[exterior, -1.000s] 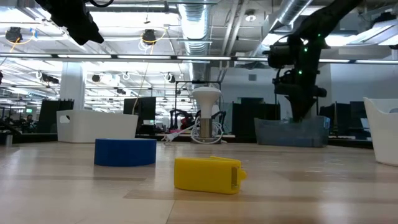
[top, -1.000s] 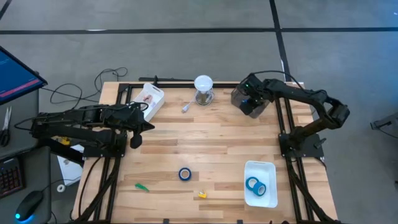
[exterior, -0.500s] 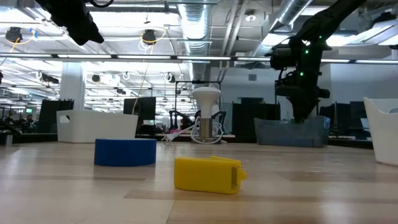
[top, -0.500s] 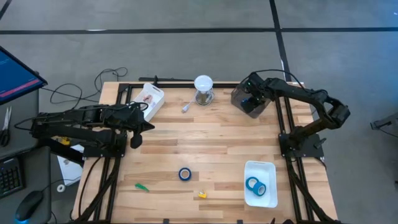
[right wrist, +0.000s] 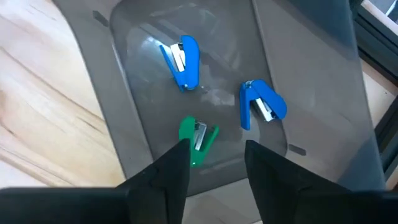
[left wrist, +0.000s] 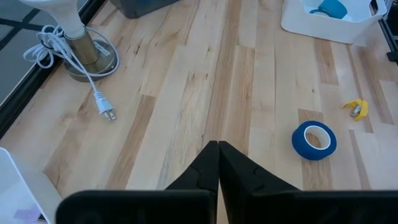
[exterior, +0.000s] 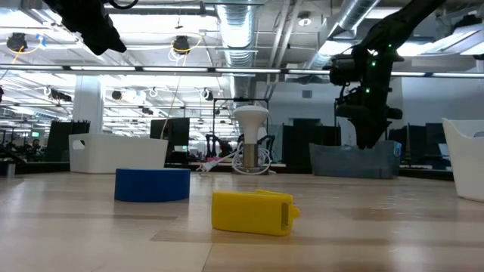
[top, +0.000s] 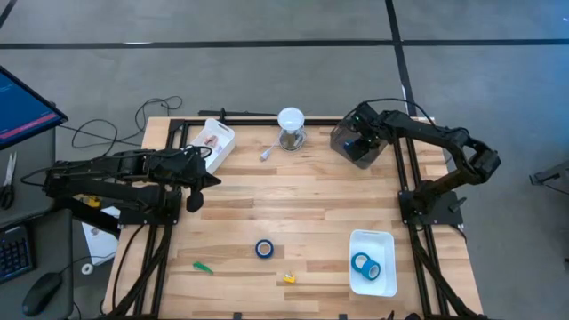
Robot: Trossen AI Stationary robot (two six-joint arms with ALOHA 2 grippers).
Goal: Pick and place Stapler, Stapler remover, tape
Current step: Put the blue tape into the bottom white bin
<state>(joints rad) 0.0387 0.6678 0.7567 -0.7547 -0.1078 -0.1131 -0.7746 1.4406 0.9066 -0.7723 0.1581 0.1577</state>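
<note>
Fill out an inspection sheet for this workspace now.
Surface: wooden table, bare in the middle.
Job's things: one tape roll, yellow piece and green piece on the table, two more rolls in the white tray; two blue and one green stapler in the grey bin.
Clutter: white bin, lamp.
Grippers: right gripper open over the grey bin, empty; left gripper shut, empty.
Cables: plug lead by the lamp.
Surroundings: monitor, grey floor.
</note>
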